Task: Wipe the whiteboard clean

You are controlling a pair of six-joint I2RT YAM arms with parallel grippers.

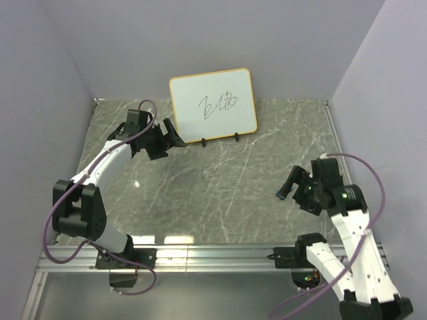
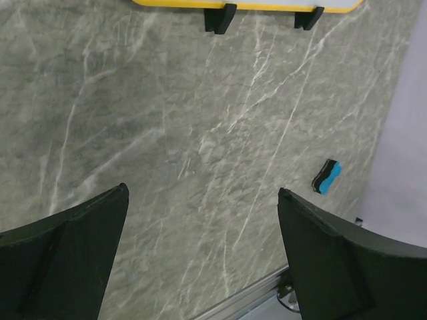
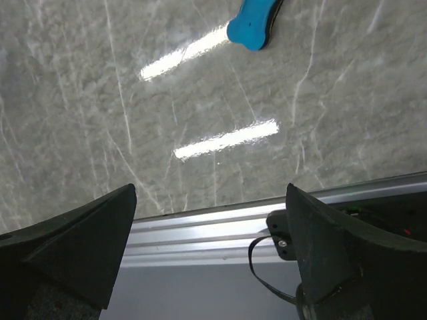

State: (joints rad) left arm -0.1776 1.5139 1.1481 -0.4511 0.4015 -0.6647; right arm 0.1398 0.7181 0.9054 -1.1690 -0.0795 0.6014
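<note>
Clearly nothing is held yet: the right gripper has its fingers spread wide and empty, hanging above the marble-patterned table with the aluminium rail at the near edge just under it. A little way ahead of those fingers the small blue eraser lies flat on the table, apart from both pads. Across the table the left gripper is likewise wide open with nothing between its fingers, and it sits close to the lower left corner of the whiteboard without visibly touching it. The board stands propped at the back of the table, leaning on its two black feet, and the handwritten marks are all there on its face, so I judge that wiping has not begun and that the step in hand is fetching the eraser. The next move, as I read it, calls for the right arm to reach forward and down until its fingers straddle the eraser, then to close on its sides and lift. Since the board rests only on small feet, the left gripper looks well placed to steady the frame against the push of wiping.
</note>
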